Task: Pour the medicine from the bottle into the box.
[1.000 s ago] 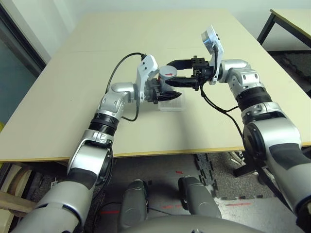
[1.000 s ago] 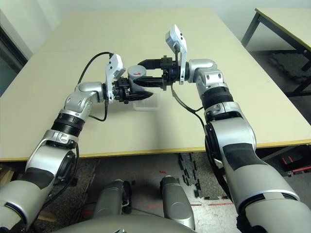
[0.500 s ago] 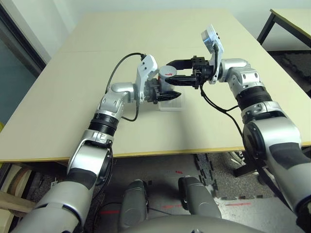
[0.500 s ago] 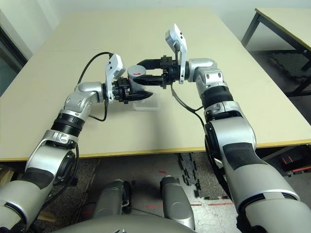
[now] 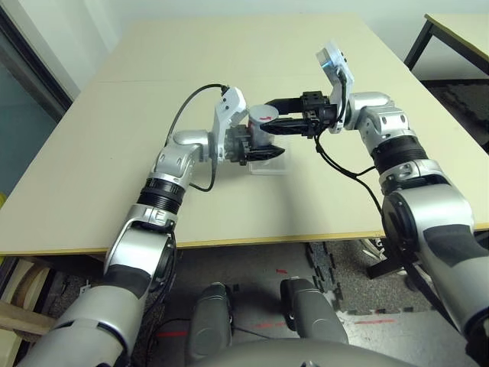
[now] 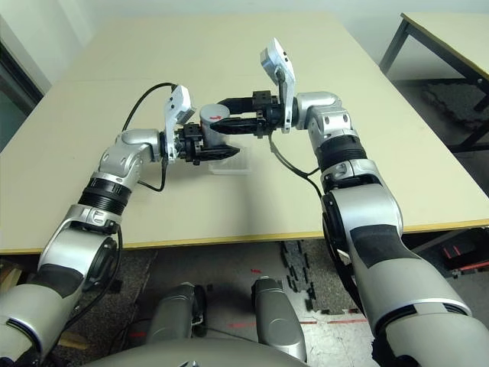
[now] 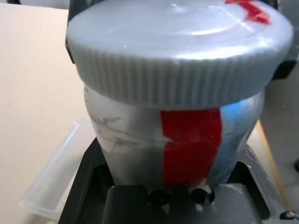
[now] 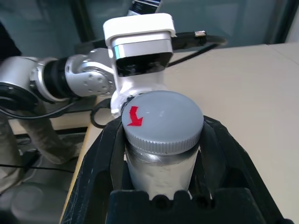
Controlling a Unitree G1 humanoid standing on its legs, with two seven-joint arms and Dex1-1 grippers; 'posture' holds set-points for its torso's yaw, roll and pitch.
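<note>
Now both end effectors (image 5: 273, 136) (image 5: 276, 115) grip the capped bottle (image 7: 182, 140).

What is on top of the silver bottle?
A grey ribbed cap with a red arrow sits on the bottle; it covers the mouth, so the contents can't be seen.

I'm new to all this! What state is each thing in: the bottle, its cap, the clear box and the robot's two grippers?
Bottle: capped, roughly upright, held above the table.
Cap: on the bottle.
Clear box: on the table, partly hidden; contents can't be made out.
Left gripper: closed around the bottle's body.
Right gripper: closed around the bottle just below the cap.
</note>
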